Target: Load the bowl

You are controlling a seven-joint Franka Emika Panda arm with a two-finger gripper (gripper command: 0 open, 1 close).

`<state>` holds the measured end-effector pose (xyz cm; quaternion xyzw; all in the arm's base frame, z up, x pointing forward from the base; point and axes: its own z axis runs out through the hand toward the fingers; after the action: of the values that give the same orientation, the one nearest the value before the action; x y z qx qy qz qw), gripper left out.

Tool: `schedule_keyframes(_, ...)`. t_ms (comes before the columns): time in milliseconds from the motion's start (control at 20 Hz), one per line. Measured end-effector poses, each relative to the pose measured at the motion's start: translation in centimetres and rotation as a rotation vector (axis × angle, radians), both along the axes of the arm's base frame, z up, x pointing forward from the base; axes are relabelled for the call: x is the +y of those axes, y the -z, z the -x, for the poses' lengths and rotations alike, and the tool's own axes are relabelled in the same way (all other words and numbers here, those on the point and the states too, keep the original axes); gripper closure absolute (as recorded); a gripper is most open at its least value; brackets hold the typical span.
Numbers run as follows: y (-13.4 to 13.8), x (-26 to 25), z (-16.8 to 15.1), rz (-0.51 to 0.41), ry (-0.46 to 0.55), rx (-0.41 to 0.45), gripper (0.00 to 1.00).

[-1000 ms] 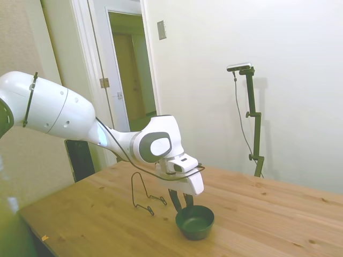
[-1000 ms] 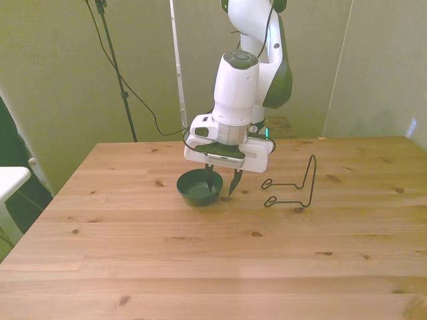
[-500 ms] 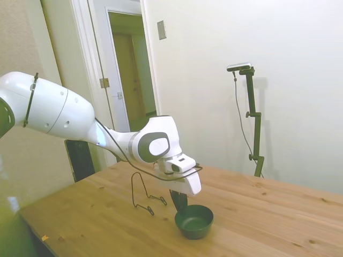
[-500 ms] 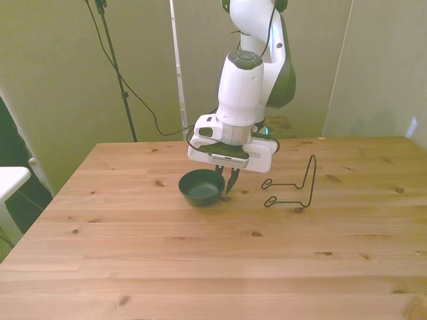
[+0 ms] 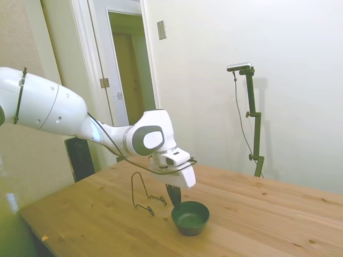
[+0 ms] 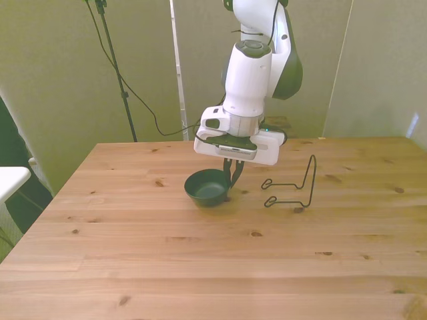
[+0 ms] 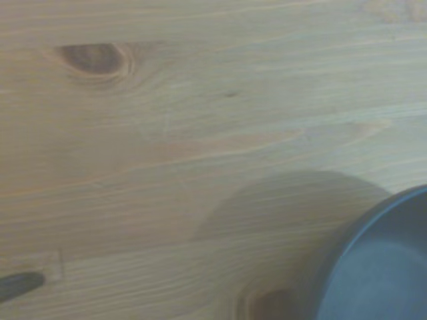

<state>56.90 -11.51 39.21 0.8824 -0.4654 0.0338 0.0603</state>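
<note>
The small dark green bowl (image 5: 191,217) (image 6: 209,189) is empty and rests on the wooden table, between its middle and its far edge. My gripper (image 5: 174,199) (image 6: 231,179) is shut on the bowl's rim, on the side toward the front view's right, with the fingers pointing down. In the wrist view part of the bowl (image 7: 380,267) shows at one corner, and its soft shadow lies on the wood beside it.
A thin black wire stand (image 5: 161,198) (image 6: 293,187) rests on the table (image 6: 200,267) to the front view's right of the bowl, a short gap away. Behind the table's far left corner stands a tripod with a cable (image 6: 117,73).
The fingers went from open astride the bowl's rim to shut on it. The gripper and bowl have since shifted toward the front view's right, nearer the wire stand, and the gripper has risen slightly.
</note>
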Motion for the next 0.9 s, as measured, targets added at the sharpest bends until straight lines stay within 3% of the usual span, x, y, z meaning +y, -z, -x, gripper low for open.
schedule_keyframes(150,-3.7,1.5,1.3,-0.092,-0.03,-0.031,1.0)
schedule_keyframes(350,-13.1,3.2,6.1,-0.231,-0.117,-0.106,1.0)
schedule_keyframes(500,-17.5,3.7,9.8,-0.349,-0.176,-0.134,1.0)
schedule_keyframes(750,-16.3,2.5,8.9,-0.581,-0.246,-0.096,1.0)
schedule_keyframes(900,-16.1,1.6,7.6,-0.675,-0.269,-0.098,1.0)
